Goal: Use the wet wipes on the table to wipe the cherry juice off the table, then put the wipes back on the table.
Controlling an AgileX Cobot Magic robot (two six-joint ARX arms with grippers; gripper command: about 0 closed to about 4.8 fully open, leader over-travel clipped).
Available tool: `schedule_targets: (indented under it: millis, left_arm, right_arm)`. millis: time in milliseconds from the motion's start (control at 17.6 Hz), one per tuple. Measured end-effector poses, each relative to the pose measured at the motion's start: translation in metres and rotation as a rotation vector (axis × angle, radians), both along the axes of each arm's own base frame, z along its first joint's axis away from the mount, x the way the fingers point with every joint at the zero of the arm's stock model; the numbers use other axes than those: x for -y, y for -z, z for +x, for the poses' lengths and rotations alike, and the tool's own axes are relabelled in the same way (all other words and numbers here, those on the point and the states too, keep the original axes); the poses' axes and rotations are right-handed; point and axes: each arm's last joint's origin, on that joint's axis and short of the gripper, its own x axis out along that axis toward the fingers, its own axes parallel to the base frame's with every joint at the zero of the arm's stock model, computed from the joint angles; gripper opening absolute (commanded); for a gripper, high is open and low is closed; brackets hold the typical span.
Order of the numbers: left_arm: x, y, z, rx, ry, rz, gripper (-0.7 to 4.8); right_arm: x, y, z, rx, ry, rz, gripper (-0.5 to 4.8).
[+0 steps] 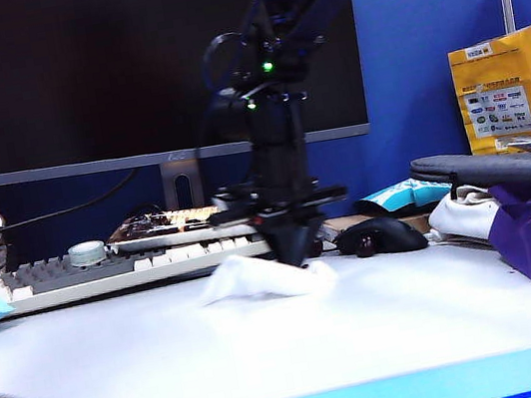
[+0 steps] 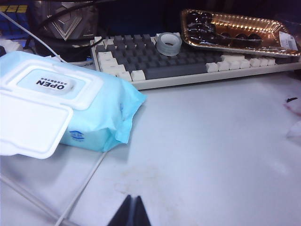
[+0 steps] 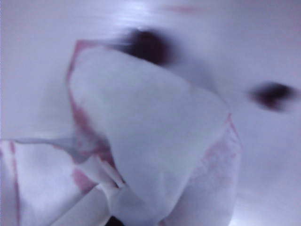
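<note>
The right hand is clamped on the wet wipe, pressing it on the worktop before the keyboard. Dark juice spots lie beside it; the stained wipe may smear them wider. The left hand, closed and empty, hangs near the pack marked "OPEN".

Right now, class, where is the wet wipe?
In the exterior view the wet wipe lies mid-table, pinched by the right gripper, before the keyboard.
</note>
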Motion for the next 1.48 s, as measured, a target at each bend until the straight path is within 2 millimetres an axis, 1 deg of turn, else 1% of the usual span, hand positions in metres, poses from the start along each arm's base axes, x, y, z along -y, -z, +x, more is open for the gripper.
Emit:
schedule_targets:
  millis: [170,227,340,397,454,624,738,851,908,965,1021,1078,1135,1192,1248,1362,1475]
  left_arm:
    - [0.000,0.000,0.000,0.000,0.000,0.000,-0.04]
    - [0.000,0.000,0.000,0.000,0.000,0.000,-0.04]
    - [0.000,0.000,0.000,0.000,0.000,0.000,-0.04]
    - [0.000,0.000,0.000,0.000,0.000,0.000,-0.04]
    - [0.000,0.000,0.000,0.000,0.000,0.000,-0.04]
    - [0.000,0.000,0.000,0.000,0.000,0.000,-0.04]
    - [0.000,0.000,0.000,0.000,0.000,0.000,-0.04]
    - [0.000,0.000,0.000,0.000,0.000,0.000,-0.04]
    - [0.000,0.000,0.000,0.000,0.000,0.000,-0.04]
    - [0.000,0.000,0.000,0.000,0.000,0.000,-0.04]
    - [0.000,0.000,0.000,0.000,0.000,0.000,-0.04]
    - [0.000,0.000,0.000,0.000,0.000,0.000,-0.04]
    - [0.000,0.000,0.000,0.000,0.000,0.000,-0.04]
    - [0.000,0.000,0.000,0.000,0.000,0.000,-0.04]
    - [0.000,0.000,0.000,0.000,0.000,0.000,-0.04]
    - [0.000,0.000,0.000,0.000,0.000,0.000,-0.04]
    - [0.000,0.000,0.000,0.000,0.000,0.000,-0.04]
  right_arm:
    - [0.015,0.000,0.005,0.011,0.066,-0.081,-0.06]
    - [0.015,0.000,0.005,0.004,0.064,-0.076,-0.06]
    - [0.015,0.000,0.005,-0.031,0.039,-0.022,-0.06]
    - [0.019,-0.001,0.007,-0.073,0.032,0.053,-0.06]
    - [0.014,0.000,0.003,-0.155,-0.024,0.179,-0.06]
    - [-0.024,0.011,-0.022,-0.355,-0.209,0.427,-0.06]
    - [-0.033,0.019,-0.031,-0.446,-0.267,0.513,-0.06]
    - [-0.036,0.019,-0.032,-0.445,-0.285,0.522,-0.06]
    - [-0.039,0.019,-0.034,-0.431,-0.294,0.509,-0.06]
    - [-0.043,0.016,-0.036,-0.392,-0.288,0.448,-0.06]
    - [-0.045,0.010,-0.039,-0.327,-0.257,0.349,-0.06]
    - [-0.044,0.005,-0.037,-0.230,-0.205,0.210,-0.06]
    - [-0.036,0.001,-0.031,-0.151,-0.152,0.107,-0.06]
    - [-0.026,0.000,-0.025,-0.104,-0.102,0.039,-0.06]
    - [-0.006,-0.001,-0.012,-0.042,-0.014,-0.079,-0.06]
    - [0.009,0.000,-0.006,-0.029,0.039,-0.138,-0.06]
    - [0.018,0.000,-0.001,-0.037,0.066,-0.131,-0.06]
